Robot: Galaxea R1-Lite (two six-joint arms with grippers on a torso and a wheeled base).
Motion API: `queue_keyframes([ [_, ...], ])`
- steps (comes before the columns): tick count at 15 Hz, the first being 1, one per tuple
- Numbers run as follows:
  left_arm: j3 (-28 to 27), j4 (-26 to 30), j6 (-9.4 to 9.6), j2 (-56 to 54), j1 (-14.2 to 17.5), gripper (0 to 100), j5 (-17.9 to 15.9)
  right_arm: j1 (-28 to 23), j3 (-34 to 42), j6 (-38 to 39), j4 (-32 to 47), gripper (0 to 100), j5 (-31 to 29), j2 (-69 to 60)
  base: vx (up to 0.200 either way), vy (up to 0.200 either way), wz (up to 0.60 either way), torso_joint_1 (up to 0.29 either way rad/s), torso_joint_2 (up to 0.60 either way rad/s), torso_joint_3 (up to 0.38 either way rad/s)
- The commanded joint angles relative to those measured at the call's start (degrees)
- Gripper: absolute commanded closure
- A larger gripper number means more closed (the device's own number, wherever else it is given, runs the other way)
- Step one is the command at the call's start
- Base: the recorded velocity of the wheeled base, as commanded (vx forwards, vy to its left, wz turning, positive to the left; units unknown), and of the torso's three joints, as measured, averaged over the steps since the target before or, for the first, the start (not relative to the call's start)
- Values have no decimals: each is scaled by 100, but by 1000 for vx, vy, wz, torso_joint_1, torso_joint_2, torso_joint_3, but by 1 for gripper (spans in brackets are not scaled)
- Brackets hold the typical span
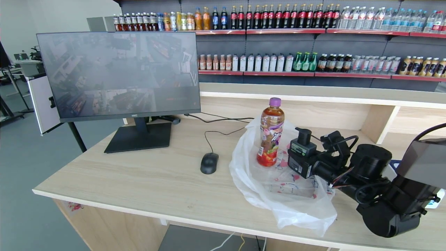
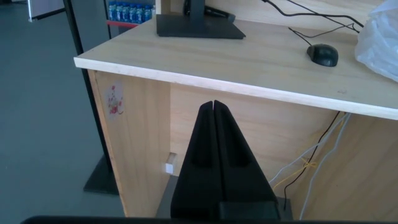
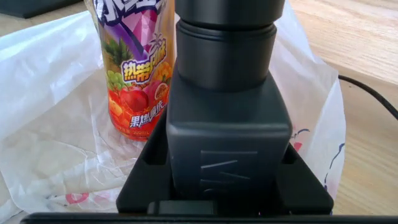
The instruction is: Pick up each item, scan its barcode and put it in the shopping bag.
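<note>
The juice bottle [image 1: 271,136] stands upright on the spread shopping bag [image 1: 278,188] right of the worktop's [image 1: 139,181] middle. Whether it sits inside the bag or merely on top is hard to tell, so bagging looks unfinished.

The right gripper [image 1: 303,155] pinches a black pump bottle just beside the juice bottle (setting it down in the bag seems the step in hand).

The left wrist view adds the left gripper [image 2: 214,124], its fingers pressed together below the worktop's left front edge. The right wrist view shows the juice bottle's label up close.
</note>
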Motion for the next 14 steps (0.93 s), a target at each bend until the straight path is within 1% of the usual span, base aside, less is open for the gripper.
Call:
queue_keyframes([
  [1, 0, -1, -2, -2, 0, 100, 0, -18, 3, -3, -8, 100, 3, 12, 0, 0, 0, 0, 0, 0],
  [6, 0, -1, -2, -2, 0, 100, 0, -9, 47, -3, -8, 100, 3, 56, 0, 0, 0, 0, 0, 0],
  [14, 0, 8, 7, -2, 0, 100, 0, 289, 214, -12, -8, 100, 3, 206, 0, 0, 0, 0, 0, 0],
])
